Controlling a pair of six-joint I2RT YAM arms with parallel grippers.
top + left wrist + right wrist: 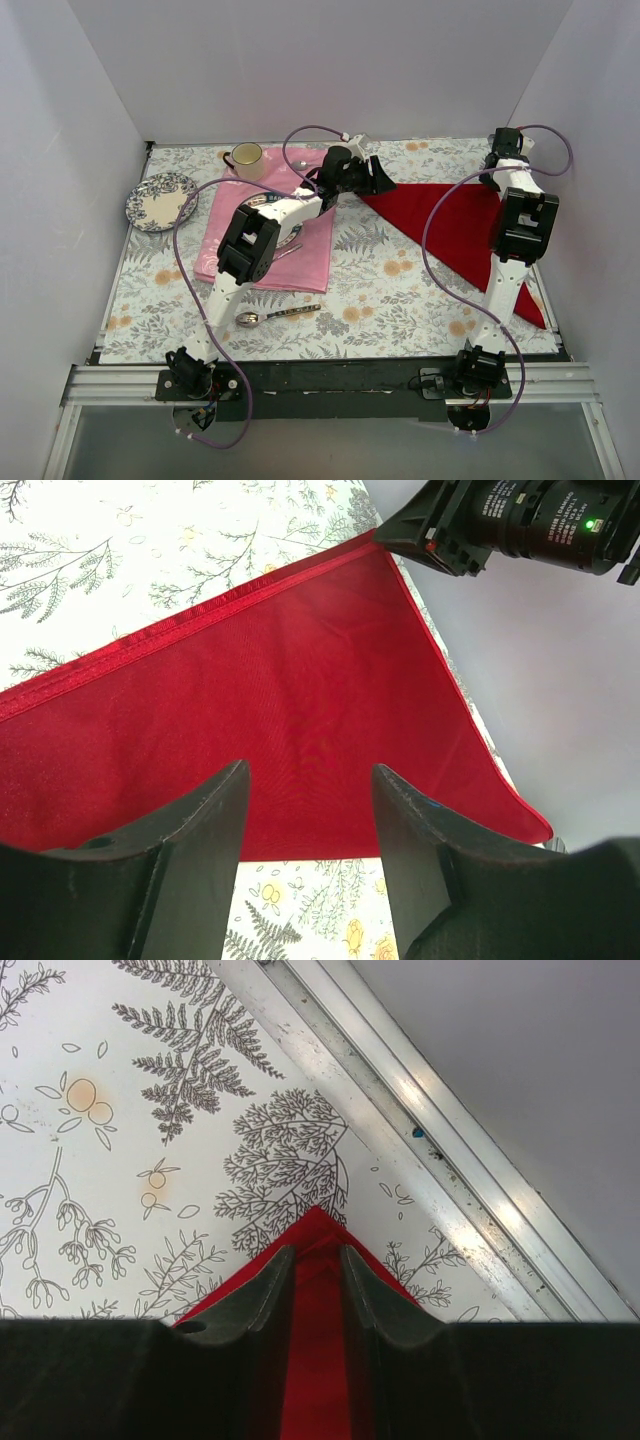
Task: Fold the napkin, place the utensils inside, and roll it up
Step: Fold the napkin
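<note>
Red napkin (455, 235) corner between right claw's parted fingers beside table rail (420, 1130).

Top external view looks down from above and behind arm bases onto whole table (400, 300), far enough to take in full napkin (455, 235); left wrist view sits close over napkin (290, 720), looking past own fingers (200, 840) toward napkin's far corner, where right gripper (440, 540) shows; right wrist view sits closest, fingers (255, 1295) either side of napkin (315, 1290) corner, facing table's metal rail (420, 1150) beyond it; all three share napkin.
</note>
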